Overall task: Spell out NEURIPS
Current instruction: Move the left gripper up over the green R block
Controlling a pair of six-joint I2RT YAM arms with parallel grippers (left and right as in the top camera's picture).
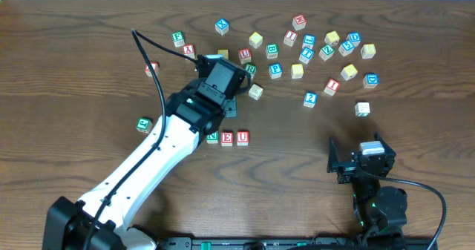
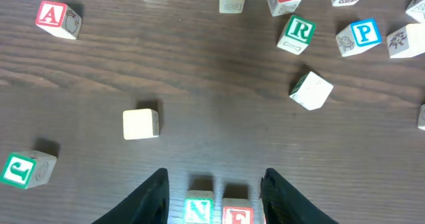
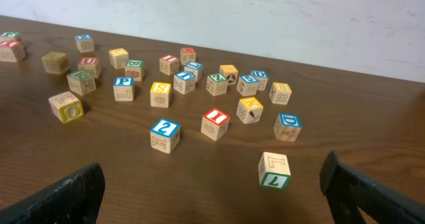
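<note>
Left gripper (image 2: 214,184) hovering well above the table, jaws standing apart, clasping nothing; N cube (image 2: 198,209) and E cube (image 2: 236,215) showing side by side between its fingers. Overhead, these two and U cube (image 1: 243,137) are sitting in a row. R cube (image 2: 297,32), P cube (image 2: 358,36), I cube (image 3: 215,123) and S cube (image 3: 160,93) are lying loose among the scattered cubes (image 1: 353,38). Right gripper (image 1: 349,163) is sitting spread wide, empty.

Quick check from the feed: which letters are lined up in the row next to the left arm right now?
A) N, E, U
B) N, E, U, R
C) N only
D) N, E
A: the overhead view shows the green N, red E and red U side by side in one row, while the green R lies well apart from that row.
</note>
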